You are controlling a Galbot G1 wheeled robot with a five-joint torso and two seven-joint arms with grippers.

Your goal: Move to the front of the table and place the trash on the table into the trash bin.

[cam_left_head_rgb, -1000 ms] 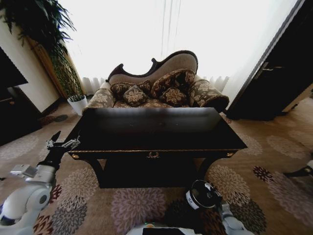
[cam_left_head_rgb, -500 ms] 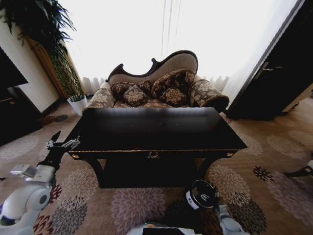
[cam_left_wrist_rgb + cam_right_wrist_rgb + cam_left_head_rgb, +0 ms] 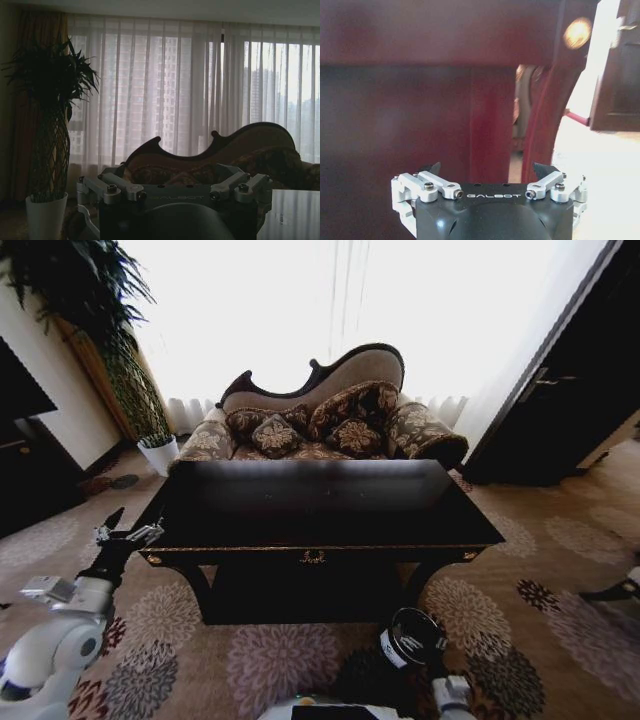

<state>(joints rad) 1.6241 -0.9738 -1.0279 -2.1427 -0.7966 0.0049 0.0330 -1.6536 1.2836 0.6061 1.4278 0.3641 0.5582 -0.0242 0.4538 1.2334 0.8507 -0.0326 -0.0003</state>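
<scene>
Worktop: the glossy black worktop (image 3: 330, 530) stands straight ahead of the robot, with a sofa (image 3: 330, 420) behind it.
Trash: I cannot tell any piece apart on the dark, reflective top.
Trash bin: the trash bin (image 3: 412, 638) stands upright on the carpet (image 3: 280, 660), in front of the worktop and toward its right end, far lower than the top.
Left tool: the left tool (image 3: 127, 530) hangs just off the worktop's front left corner, somewhat above top height, with its fingers spread and nothing between them.
Right tool: the right tool (image 3: 487, 170) is low, with its fingers over the bin's mouth. It faces the worktop's underside and a carved leg (image 3: 540, 125), fingers wide apart and empty.
Bin to tools: near the right tool, well apart from the left one.
Risk, bin: a careless dip or swing of the right arm would likely clip the rim and tip the light bin.
Risk, corner: the left tool sits so near the corner that a downward reach could strike the edge.
</scene>
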